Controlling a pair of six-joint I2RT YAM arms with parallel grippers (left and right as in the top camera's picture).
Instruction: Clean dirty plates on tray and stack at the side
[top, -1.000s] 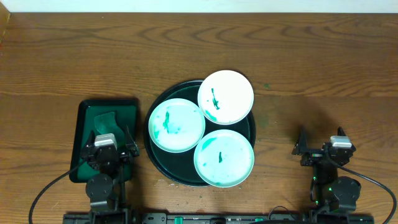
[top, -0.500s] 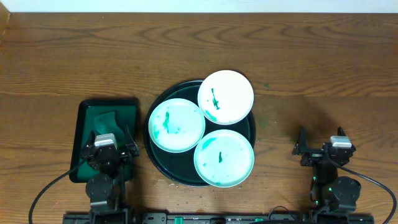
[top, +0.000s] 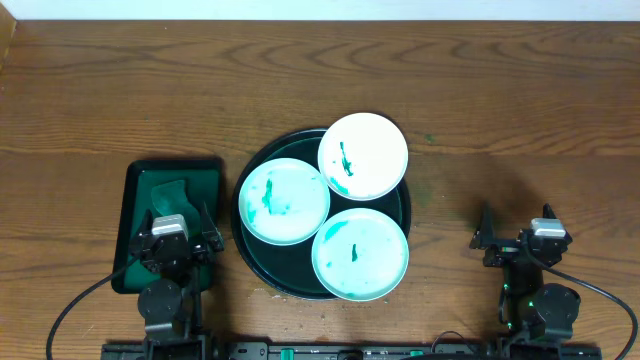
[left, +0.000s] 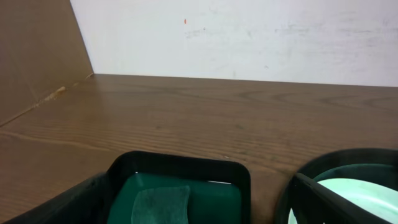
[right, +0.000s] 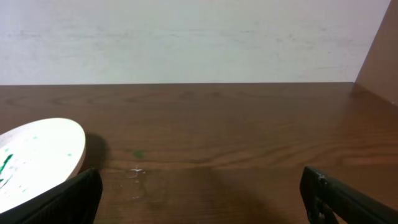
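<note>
— Three round white teal-smeared plates (top: 284, 200), where?
— On the large round dark tray (top: 285, 265), middle of the wooden worktop (top: 500, 100). Left pincer (top: 180, 222) and right pincer (top: 515, 230) both spread, empty.

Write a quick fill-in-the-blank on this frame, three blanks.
1. The round tray holds ___ plates.
2. The cloth lies in the small tray on the robot's ___ side.
3. The left gripper and right gripper are both ___.
Missing words: three; left; open.
</note>
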